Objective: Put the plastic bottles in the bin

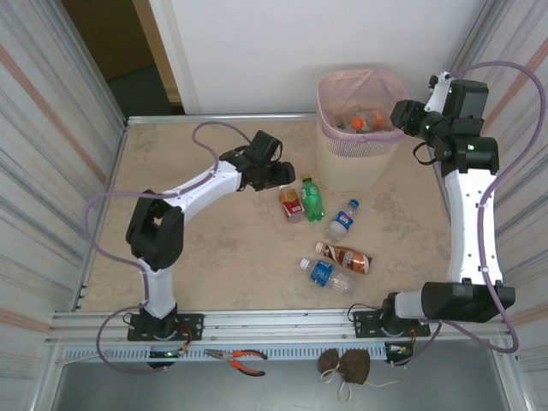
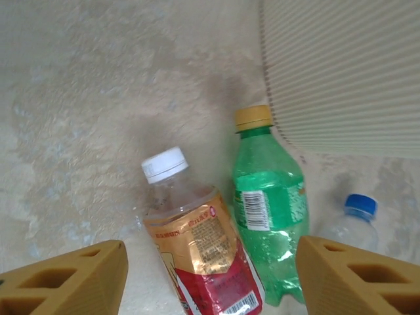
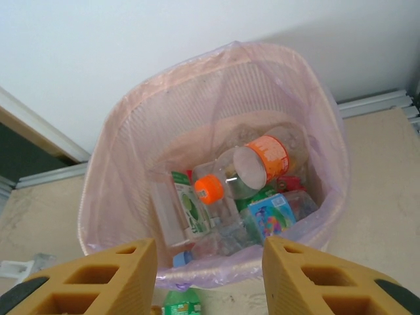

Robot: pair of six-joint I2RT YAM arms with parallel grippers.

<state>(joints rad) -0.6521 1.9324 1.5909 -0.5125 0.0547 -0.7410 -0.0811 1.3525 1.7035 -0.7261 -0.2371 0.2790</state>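
Hovering low over the clear white-capped plastic bottle with a red and gold label (image 2: 200, 246), the left gripper (image 2: 210, 254) has its tan jaws spread wide and empty, likely lining up a grasp; a green yellow-capped plastic bottle (image 2: 268, 216) lies just beside. The right gripper (image 3: 210, 252) hangs above the tall beige pink-lined bin (image 3: 111, 151), jaws apart and empty, placed as if for dropping; several bottles lie inside

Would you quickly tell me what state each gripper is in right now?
Left gripper: open, holding nothing.
Right gripper: open, holding nothing, over the bin.
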